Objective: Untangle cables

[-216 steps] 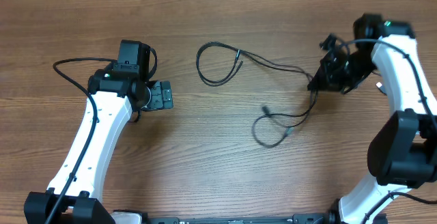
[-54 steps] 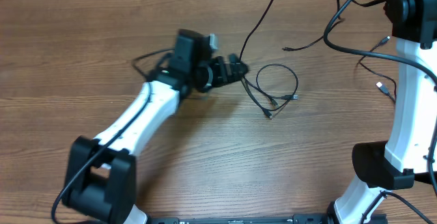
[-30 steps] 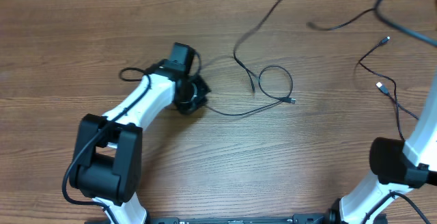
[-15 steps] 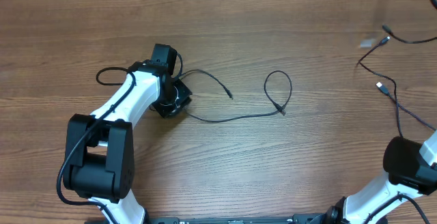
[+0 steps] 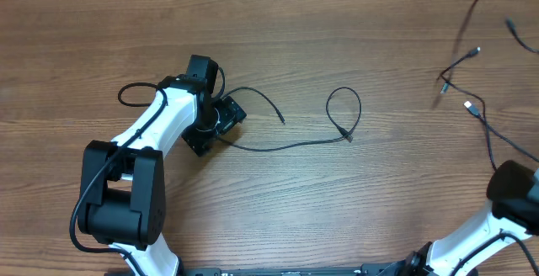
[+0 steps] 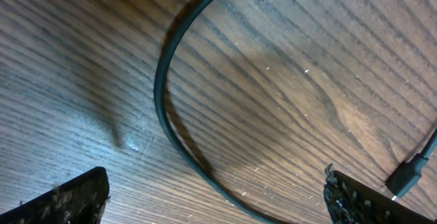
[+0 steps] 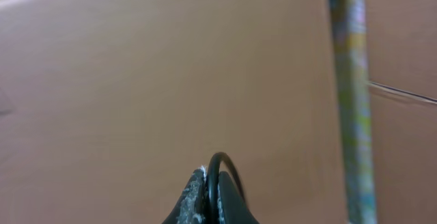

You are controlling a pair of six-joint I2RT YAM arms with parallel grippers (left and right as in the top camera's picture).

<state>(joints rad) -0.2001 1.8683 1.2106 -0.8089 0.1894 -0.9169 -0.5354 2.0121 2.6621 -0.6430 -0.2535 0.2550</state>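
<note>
One thin black cable lies on the wood table, running from my left gripper out to a loop with a small plug. In the left wrist view that cable curves across the wood between the two wide-apart fingertips, held by neither; a plug end shows at the right. My left gripper is open, low over the table. More cables lie at the far right, with silver-tipped plugs. My right gripper is shut on a black cable, out of the overhead view.
The left arm reaches from the front left, its own black wire looping beside it. The right arm's base stands at the front right edge. A brown wall fills the right wrist view.
My left gripper drew leftwards with one cable and has now opened, letting it go onto the table. The right gripper carried another cable up and right, apart from it.
</note>
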